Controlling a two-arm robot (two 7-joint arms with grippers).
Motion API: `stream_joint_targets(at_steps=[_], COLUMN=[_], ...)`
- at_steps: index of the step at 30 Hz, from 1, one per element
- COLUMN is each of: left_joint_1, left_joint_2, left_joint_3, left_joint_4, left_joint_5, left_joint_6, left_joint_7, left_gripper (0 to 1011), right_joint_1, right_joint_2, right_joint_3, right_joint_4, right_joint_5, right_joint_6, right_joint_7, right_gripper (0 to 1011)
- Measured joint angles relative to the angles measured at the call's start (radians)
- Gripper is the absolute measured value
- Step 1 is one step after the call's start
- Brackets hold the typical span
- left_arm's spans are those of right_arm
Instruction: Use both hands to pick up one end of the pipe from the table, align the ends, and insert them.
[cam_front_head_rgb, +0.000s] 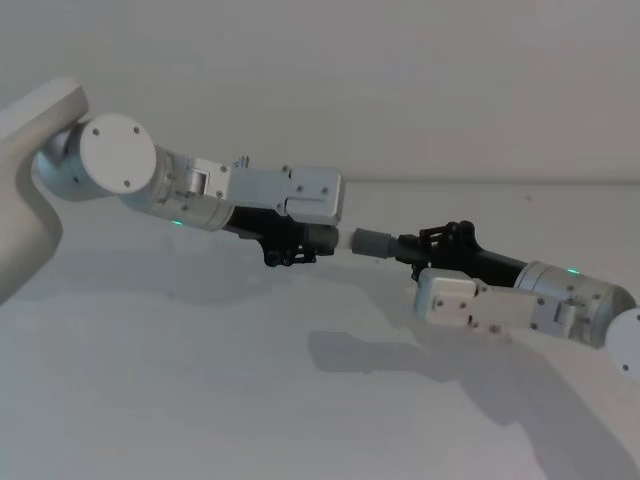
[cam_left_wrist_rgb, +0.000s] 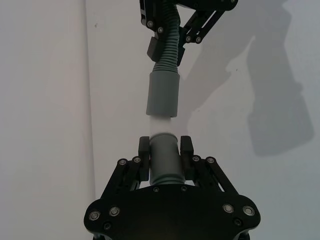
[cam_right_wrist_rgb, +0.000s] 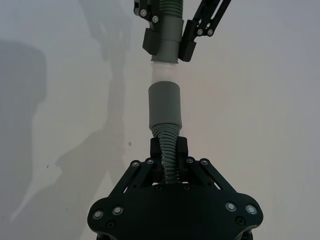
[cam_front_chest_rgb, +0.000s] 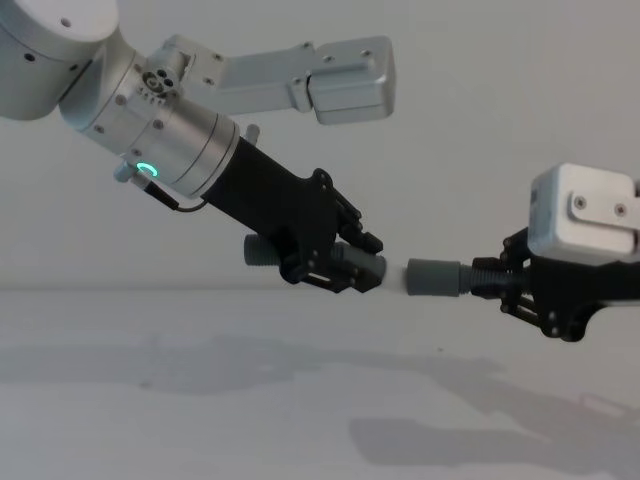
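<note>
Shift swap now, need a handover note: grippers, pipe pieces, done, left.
Left gripper: shut on the smooth cuff of one pipe piece, held above the table.
Right gripper: shut on the corrugated hose, just behind its smooth cuff.
Done: both pieces lifted, ends facing each other and roughly in line, a short white section between them.
Left: push the two ends fully together.
</note>
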Motion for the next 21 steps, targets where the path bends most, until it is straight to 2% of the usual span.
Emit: stream_joint_targets(at_steps=[21], left_joint_1=[0.000], left_joint_2=[-0.001], left_joint_3=[0.000], left_joint_4=[0.000], left_joint_5=[0.000], left_joint_6=[-0.001], left_joint_7=[0.001], left_gripper=[349], right_joint_1=[0.013], right_joint_2=[-0.025], right_joint_3=[0.001], right_joint_4=[0.032], right_joint_5=[-0.031], right_joint_6=[0.025], right_joint_7=[-0.029], right_gripper=[149])
